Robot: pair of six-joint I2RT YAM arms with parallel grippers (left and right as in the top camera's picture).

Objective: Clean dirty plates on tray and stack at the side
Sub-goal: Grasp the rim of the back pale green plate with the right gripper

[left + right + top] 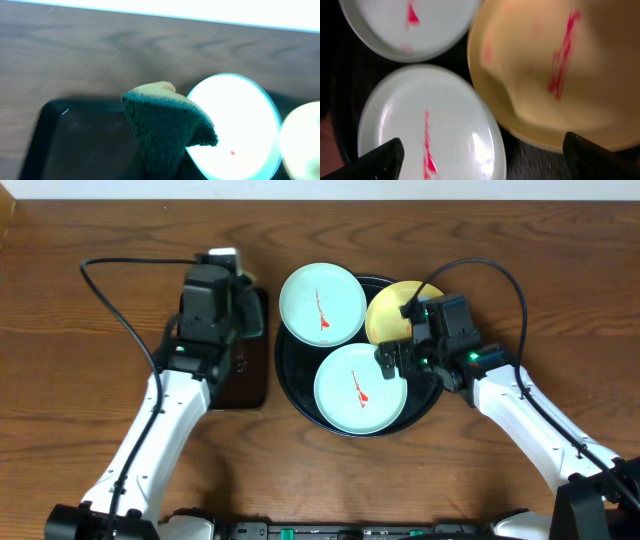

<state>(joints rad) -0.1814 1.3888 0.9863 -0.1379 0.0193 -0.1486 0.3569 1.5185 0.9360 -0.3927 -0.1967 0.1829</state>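
Three plates lie on the round black tray (290, 375), each with a red smear. One light blue plate (322, 303) (410, 30) is at the far left, a second light blue plate (360, 388) (430, 130) at the front, and a pale yellow plate (388, 312) (555, 75) at the far right. My right gripper (400, 352) (487, 165) hangs open above the gap between the front blue plate and the yellow one, holding nothing. My left gripper (228, 265) (162, 172) is shut on a green and yellow sponge (165, 125), left of the far blue plate (240, 125).
A small rectangular black tray (250, 375) (75, 140) lies under the left gripper, just left of the round tray. Bare wooden table (80, 380) surrounds both trays. Black cables loop from each arm.
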